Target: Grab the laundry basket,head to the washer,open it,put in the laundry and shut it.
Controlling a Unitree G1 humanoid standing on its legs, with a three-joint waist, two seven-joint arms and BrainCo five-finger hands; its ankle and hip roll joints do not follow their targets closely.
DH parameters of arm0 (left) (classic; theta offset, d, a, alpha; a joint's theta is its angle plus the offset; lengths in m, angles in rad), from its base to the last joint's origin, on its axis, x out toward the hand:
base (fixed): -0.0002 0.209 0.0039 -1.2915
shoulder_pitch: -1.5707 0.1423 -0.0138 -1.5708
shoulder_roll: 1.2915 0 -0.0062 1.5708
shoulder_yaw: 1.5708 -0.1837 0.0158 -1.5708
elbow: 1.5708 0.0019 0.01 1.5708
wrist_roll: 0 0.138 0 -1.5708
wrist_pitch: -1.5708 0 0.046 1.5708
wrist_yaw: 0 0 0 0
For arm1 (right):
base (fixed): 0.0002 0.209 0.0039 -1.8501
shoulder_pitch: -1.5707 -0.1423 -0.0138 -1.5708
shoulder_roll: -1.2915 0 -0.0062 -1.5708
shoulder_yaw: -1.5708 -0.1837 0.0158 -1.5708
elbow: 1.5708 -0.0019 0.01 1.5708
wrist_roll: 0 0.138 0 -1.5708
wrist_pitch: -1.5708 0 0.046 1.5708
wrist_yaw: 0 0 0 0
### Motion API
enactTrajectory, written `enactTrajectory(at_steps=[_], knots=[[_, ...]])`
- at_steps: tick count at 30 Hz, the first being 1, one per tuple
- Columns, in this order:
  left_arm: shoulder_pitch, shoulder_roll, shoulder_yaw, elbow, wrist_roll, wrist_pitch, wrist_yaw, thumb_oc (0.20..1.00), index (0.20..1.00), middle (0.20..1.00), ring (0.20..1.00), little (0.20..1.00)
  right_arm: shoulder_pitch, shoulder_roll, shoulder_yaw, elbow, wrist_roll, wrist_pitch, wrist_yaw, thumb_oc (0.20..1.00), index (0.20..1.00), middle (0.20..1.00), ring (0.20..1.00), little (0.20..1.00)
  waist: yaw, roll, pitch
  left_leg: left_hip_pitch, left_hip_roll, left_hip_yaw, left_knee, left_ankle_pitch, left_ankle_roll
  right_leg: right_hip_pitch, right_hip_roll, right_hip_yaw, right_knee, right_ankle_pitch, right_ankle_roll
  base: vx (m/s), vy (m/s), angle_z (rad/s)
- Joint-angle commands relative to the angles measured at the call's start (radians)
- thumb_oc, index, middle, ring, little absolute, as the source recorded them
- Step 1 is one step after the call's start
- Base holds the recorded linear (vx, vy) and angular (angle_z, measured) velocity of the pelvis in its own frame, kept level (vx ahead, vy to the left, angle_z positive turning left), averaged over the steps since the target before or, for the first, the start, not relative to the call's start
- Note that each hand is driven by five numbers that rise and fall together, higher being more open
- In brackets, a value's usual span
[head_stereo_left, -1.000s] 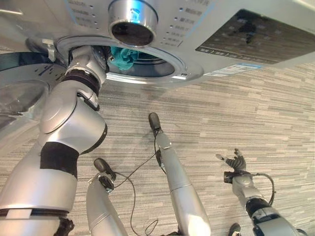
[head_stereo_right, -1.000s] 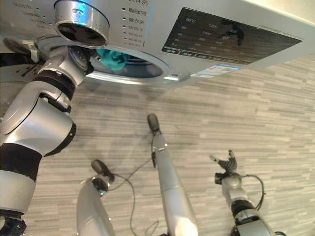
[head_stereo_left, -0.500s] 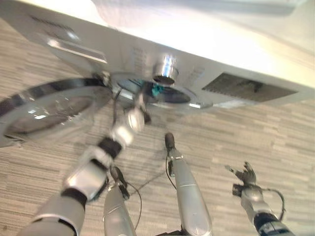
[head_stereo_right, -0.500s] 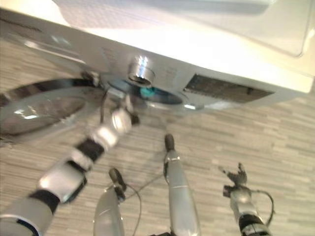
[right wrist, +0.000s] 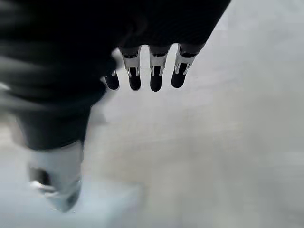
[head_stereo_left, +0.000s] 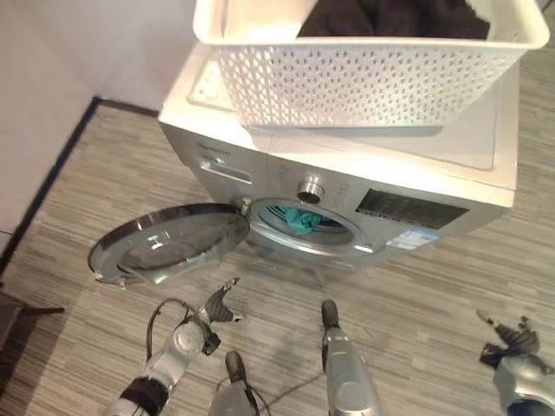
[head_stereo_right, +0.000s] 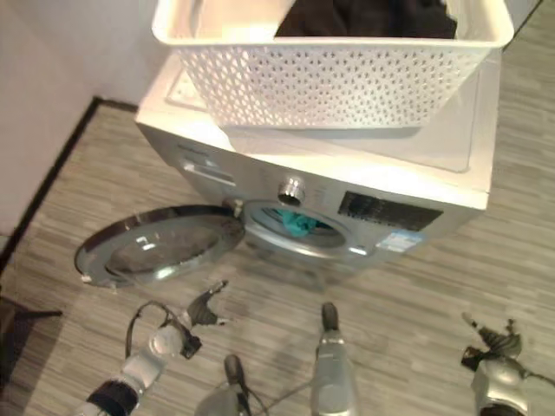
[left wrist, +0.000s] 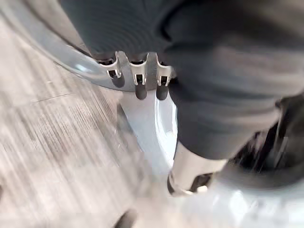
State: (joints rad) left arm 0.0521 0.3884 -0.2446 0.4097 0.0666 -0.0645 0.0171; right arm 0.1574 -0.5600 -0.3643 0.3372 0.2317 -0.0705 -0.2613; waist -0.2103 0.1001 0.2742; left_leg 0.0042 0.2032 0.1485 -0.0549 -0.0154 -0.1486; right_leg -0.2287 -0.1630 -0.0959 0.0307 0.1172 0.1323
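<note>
The silver-grey front-loading washing machine [head_stereo_left: 347,199] stands on a grey striped plank floor [head_stereo_left: 416,303], its flat white top carrying the white perforated plastic laundry basket [head_stereo_left: 364,74], in which dark crumpled laundry [head_stereo_left: 390,17] lies loosely. The round glass door with a chrome rim [head_stereo_left: 165,243] is swung fully open to the robot's left, lying near the floor, and a teal crumpled cloth [head_stereo_left: 299,218] is seen inside the drum opening.

Since dark clothing is left in the basket, the loading step is judged unfinished. It would best be done by lifting a soft garment from the basket, carrying it down past the rim and pushing it deep, so that nothing is trapped when the door is swung shut.

The left hand [head_stereo_left: 221,303] is held low just beside the door's rim, fingers straight and empty. The right hand [head_stereo_left: 512,334] is spread loosely, empty, well apart over the floor.
</note>
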Motion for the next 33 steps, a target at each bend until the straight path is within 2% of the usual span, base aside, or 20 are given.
enactTrajectory(at_steps=[1,2,5,6,7,8,9,11,18,22,23,24,25,26,27,28,29,31,32,33], knots=[[-0.028,0.042,0.018,0.071,-0.017,-0.02,0.019,1.0,1.0,1.0,1.0,1.0,0.04,0.013,-0.005,0.125,-0.099,0.003,-0.039,1.0,1.0,1.0,1.0,1.0,0.016,-0.041,-0.119,0.045,0.003,-0.003,0.049,-0.065,0.025,-0.036,-0.044,0.01,0.02,-0.029,0.059,0.09,0.029,0.05],[-0.028,0.042,0.018,0.071,-0.017,-0.02,0.019,1.0,1.0,1.0,1.0,1.0,0.04,0.013,-0.005,0.125,-0.099,0.003,-0.039,1.0,1.0,1.0,1.0,1.0,0.016,-0.041,-0.119,0.045,0.003,-0.003,0.049,-0.065,0.025,-0.036,-0.044,0.01,0.02,-0.029,0.059,0.09,0.038,0.14],[0.005,0.019,0.076,0.077,-0.022,-0.008,0.059,1.0,1.0,1.0,1.0,1.0,-0.02,0.017,0.033,0.051,-0.161,0.016,-0.07,1.0,1.0,1.0,1.0,1.0,0.054,-0.046,-0.166,0.072,0.0,-0.022,0.005,-0.043,0.02,0.033,-0.045,-0.018,-0.058,-0.018,0.067,0.07,0.02,0.1],[-0.001,0.019,0.086,0.099,-0.023,-0.01,0.056,1.0,1.0,1.0,1.0,1.0,-0.019,-0.041,-0.051,0.072,-0.092,0.002,-0.033,1.0,1.0,1.0,1.0,1.0,0.055,-0.05,-0.177,0.079,0.002,-0.029,-0.003,-0.041,0.016,0.049,-0.043,-0.027,-0.07,-0.019,0.067,0.09,-0.006,0.3],[-0.014,0.009,0.08,0.132,-0.033,-0.025,0.055,1.0,1.0,1.0,1.0,1.0,-0.058,-0.153,-0.115,0.147,-0.058,-0.048,-0.068,1.0,1.0,1.0,1.0,1.0,0.067,-0.061,-0.192,0.086,0.007,-0.034,-0.01,-0.047,0.013,0.069,-0.041,-0.033,-0.082,-0.025,0.07,0.06,-0.021,0.36],[-0.015,0.002,0.072,0.135,-0.027,-0.029,0.056,1.0,1.0,1.0,1.0,1.0,-0.102,-0.181,-0.111,0.202,-0.03,-0.067,-0.075,1.0,1.0,1.0,1.0,1.0,0.075,-0.061,-0.195,0.082,0.007,-0.04,-0.013,-0.04,0.012,0.074,-0.043,-0.039,-0.089,-0.02,0.069,0.05,-0.038,0.32],[-0.023,0.001,0.058,0.138,-0.009,-0.022,0.061,1.0,1.0,1.0,1.0,1.0,-0.164,-0.235,-0.11,0.161,-0.024,-0.075,-0.086,1.0,1.0,1.0,1.0,1.0,0.092,-0.068,-0.203,0.081,0.01,-0.05,-0.017,-0.043,0.011,0.088,-0.041,-0.048,-0.088,-0.026,0.067,0.01,-0.033,0.19],[-0.031,-0.011,0.047,0.161,-0.007,-0.022,0.058,1.0,1.0,1.0,1.0,1.0,-0.204,-0.273,-0.128,0.078,-0.066,-0.091,-0.131,1.0,1.0,1.0,1.0,1.0,0.104,-0.071,-0.216,0.082,0.011,-0.059,-0.026,-0.042,0.011,0.096,-0.041,-0.06,-0.089,-0.032,0.067,0.03,0.0,0.17],[-0.049,-0.036,0.002,0.228,-0.004,-0.015,0.066,1.0,1.0,1.0,1.0,1.0,-0.303,-0.397,-0.211,-0.114,-0.186,-0.085,-0.251,1.0,1.0,1.0,1.0,1.0,0.126,-0.085,-0.248,0.072,0.021,-0.091,-0.032,-0.043,0.004,0.126,-0.036,-0.09,-0.097,-0.047,0.067,0.03,-0.006,0.2],[-0.057,-0.048,-0.033,0.274,0.006,-0.017,0.065,1.0,1.0,1.0,1.0,1.0,-0.373,-0.49,-0.177,-0.195,-0.198,-0.084,-0.211,1.0,1.0,1.0,1.0,1.0,0.141,-0.103,-0.261,0.065,0.026,-0.108,-0.032,-0.04,0.002,0.138,-0.035,-0.102,-0.095,-0.055,0.063,0.02,-0.008,0.15],[-0.063,-0.048,-0.054,0.291,0.009,-0.023,0.056,1.0,1.0,1.0,1.0,1.0,-0.416,-0.563,-0.102,-0.158,-0.19,-0.079,-0.155,1.0,1.0,1.0,1.0,1.0,0.151,-0.115,-0.262,0.061,0.028,-0.115,-0.032,-0.037,0.0,0.142,-0.032,-0.104,-0.096,-0.058,0.061,-0.01,-0.008,0.1],[-0.063,-0.051,-0.052,0.293,0.009,-0.024,0.056,1.0,1.0,1.0,1.0,1.0,-0.428,-0.568,-0.091,-0.15,-0.188,-0.08,-0.154,1.0,1.0,1.0,1.0,1.0,0.148,-0.113,-0.262,0.062,0.027,-0.115,-0.032,-0.037,0.0,0.143,-0.032,-0.103,-0.097,-0.058,0.061,0.0,-0.004,0.07],[-0.065,-0.048,-0.076,0.302,0.008,-0.029,0.045,1.0,1.0,1.0,1.0,1.0,-0.488,-0.613,0.018,-0.114,-0.163,-0.076,-0.072,1.0,1.0,1.0,1.0,1.0,0.161,-0.126,-0.264,0.061,0.029,-0.117,-0.032,-0.036,-0.001,0.147,-0.031,-0.107,-0.099,-0.057,0.06,0.01,0.002,0.04],[-0.063,-0.05,-0.072,0.303,0.007,-0.03,0.045,1.0,1.0,1.0,1.0,1.0,-0.507,-0.618,0.036,-0.104,-0.161,-0.078,-0.071,1.0,1.0,1.0,1.0,1.0,0.157,-0.124,-0.264,0.062,0.029,-0.116,-0.032,-0.036,-0.001,0.147,-0.031,-0.106,-0.099,-0.057,0.06,0.0,0.0,0.0],[-0.065,-0.045,-0.085,0.302,0.003,-0.034,0.039,1.0,1.0,1.0,1.0,1.0,-0.554,-0.636,0.104,-0.073,-0.142,-0.071,-0.027,1.0,1.0,1.0,1.0,1.0,0.167,-0.134,-0.266,0.063,0.032,-0.117,-0.032,-0.035,-0.001,0.149,-0.03,-0.108,-0.1,-0.057,0.059,-0.01,-0.004,0.04],[-0.067,-0.033,-0.103,0.302,-0.011,-0.036,0.034,1.0,1.0,1.0,1.0,1.0,-0.714,-0.672,0.278,0.033,-0.079,-0.053,0.047,1.0,1.0,1.0,1.0,1.0,0.18,-0.152,-0.265,0.065,0.033,-0.113,-0.032,-0.033,-0.003,0.15,-0.028,-0.103,-0.1,-0.055,0.058,0.0,0.0,0.0],[-0.065,-0.039,-0.092,0.302,-0.012,-0.037,0.033,1.0,1.0,1.0,1.0,1.0,-0.763,-0.674,0.324,0.052,-0.075,-0.057,0.047,1.0,1.0,1.0,1.0,1.0,0.17,-0.146,-0.263,0.066,0.033,-0.111,-0.032,-0.033,-0.003,0.15,-0.028,-0.101,-0.1,-0.054,0.058,-0.02,0.001,-0.05],[-0.074,-0.019,-0.123,0.309,-0.03,-0.04,0.02,1.0,1.0,1.0,1.0,1.0,-0.908,-0.697,0.491,0.148,-0.041,-0.03,0.133,1.0,1.0,1.0,1.0,1.0,0.191,-0.172,-0.264,0.068,0.035,-0.108,-0.032,-0.031,-0.005,0.151,-0.026,-0.1,-0.102,-0.053,0.056,0.0,0.0,0.0],[-0.071,-0.022,-0.116,0.309,-0.04,-0.043,0.012,1.0,1.0,1.0,1.0,1.0,-1.069,-0.699,0.666,0.234,-0.038,-0.023,0.176,1.0,1.0,1.0,1.0,1.0,0.185,-0.172,-0.262,0.07,0.036,-0.103,-0.032,-0.03,-0.006,0.152,-0.025,-0.096,-0.104,-0.051,0.056,0.0,0.008,0.05],[-0.071,-0.009,-0.128,0.305,-0.053,-0.044,-0.005,1.0,1.0,1.0,1.0,1.0,-1.251,-0.688,0.875,0.353,-0.068,0.006,0.246,1.0,1.0,1.0,1.0,1.0,0.194,-0.19,-0.262,0.071,0.041,-0.104,-0.032,-0.024,-0.009,0.154,-0.021,-0.096,-0.104,-0.051,0.056,0.0,0.0,0.0]])
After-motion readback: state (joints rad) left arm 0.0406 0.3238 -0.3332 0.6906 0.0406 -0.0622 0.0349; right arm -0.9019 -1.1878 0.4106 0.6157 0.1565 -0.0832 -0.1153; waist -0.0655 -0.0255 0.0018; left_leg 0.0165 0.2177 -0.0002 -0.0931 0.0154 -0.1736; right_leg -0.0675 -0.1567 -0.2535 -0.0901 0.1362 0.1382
